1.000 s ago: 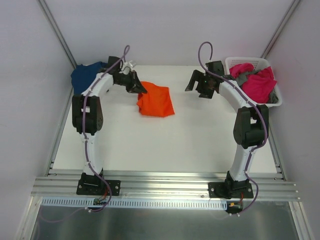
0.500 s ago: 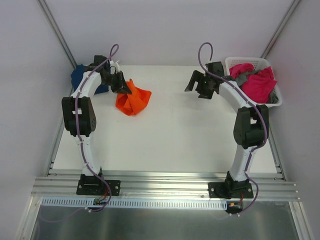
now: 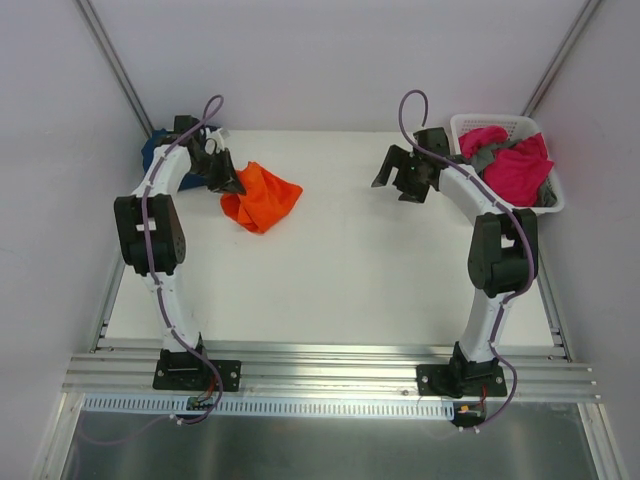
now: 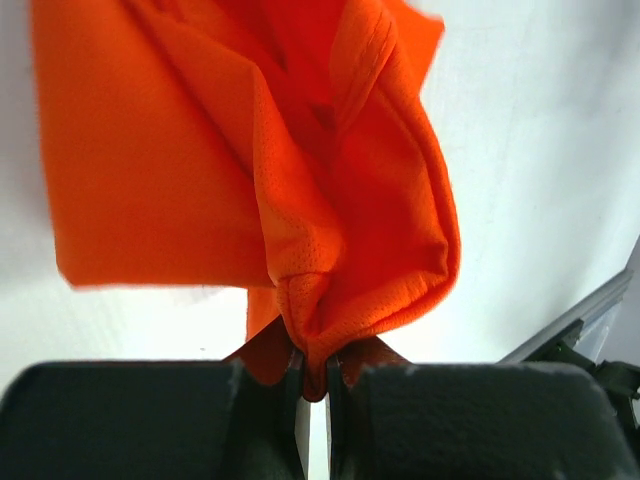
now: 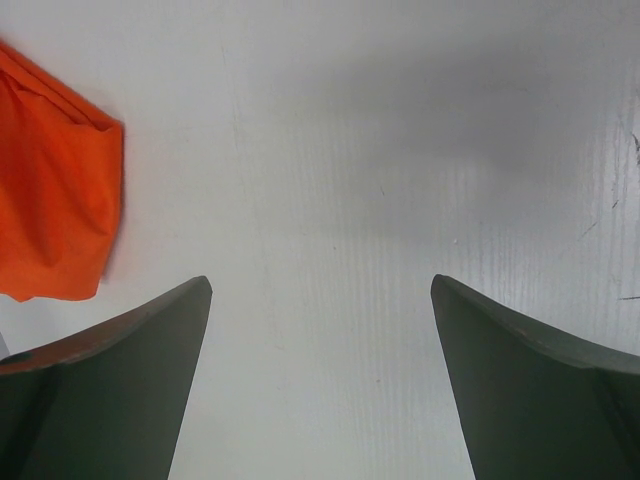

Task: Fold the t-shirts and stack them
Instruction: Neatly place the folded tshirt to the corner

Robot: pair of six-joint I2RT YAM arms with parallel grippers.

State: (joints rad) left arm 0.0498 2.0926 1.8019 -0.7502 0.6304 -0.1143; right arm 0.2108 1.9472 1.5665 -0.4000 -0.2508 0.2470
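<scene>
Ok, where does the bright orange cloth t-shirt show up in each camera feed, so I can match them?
Top external: bright orange cloth t-shirt bunched at the far left of the white table, at the left pincer.
Left wrist: t-shirt fills the upper frame, a fold pinched in the shut pincer at the bottom.
Right wrist: t-shirt at the left edge, beyond the open right pincer.
Shared landmark: the white table surface beside the shirt.

We are counting two robot arms (image 3: 150,230) (image 3: 500,255), one orange cloth t-shirt (image 3: 262,197), one navy cloth t-shirt (image 3: 153,155), one white slotted basket (image 3: 500,120).
</scene>
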